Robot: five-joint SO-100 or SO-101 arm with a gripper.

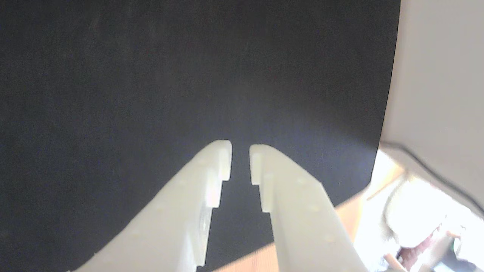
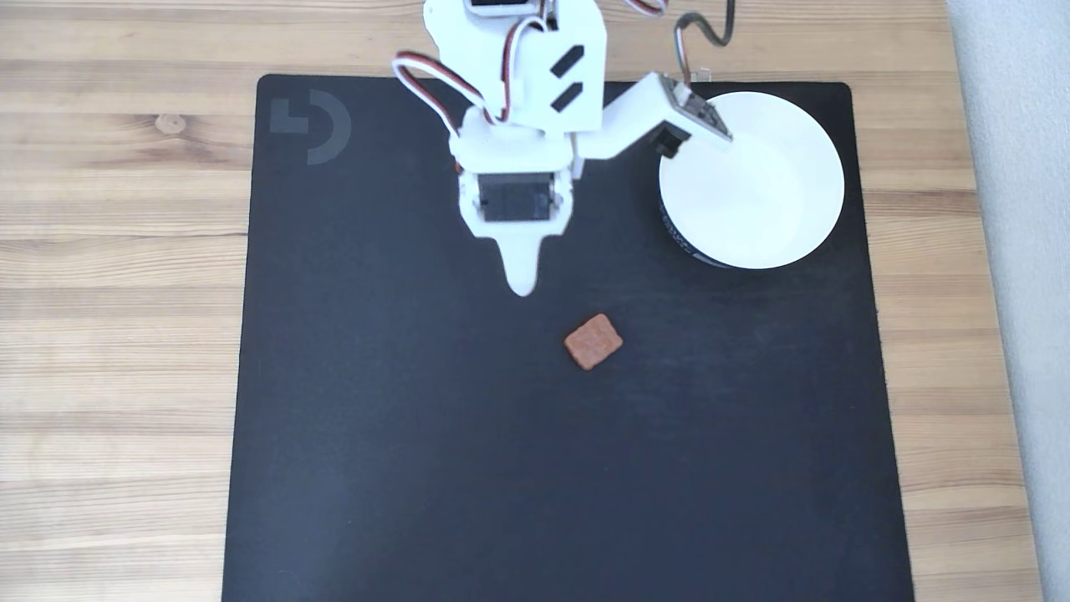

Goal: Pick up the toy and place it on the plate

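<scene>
The toy (image 2: pixel 593 341), a small reddish-brown biscuit-like block, lies flat on the black mat near its middle. The plate (image 2: pixel 773 196), a round white dish with a dark outer side, stands at the mat's far right corner with nothing in it. My white gripper (image 2: pixel 522 288) hangs over the mat, above and to the left of the toy, apart from it. In the wrist view the gripper (image 1: pixel 240 151) has just a narrow slit between its fingers (image 1: pixel 211 166) and holds nothing; only dark mat lies beneath it.
The black mat (image 2: pixel 401 451) covers most of a wooden table (image 2: pixel 117 293). The arm's body (image 2: pixel 535 75) rises at the top centre, and its camera bracket (image 2: pixel 681 109) overlaps the plate's left rim. A pale grey strip (image 2: pixel 1028 251) borders the table's right edge.
</scene>
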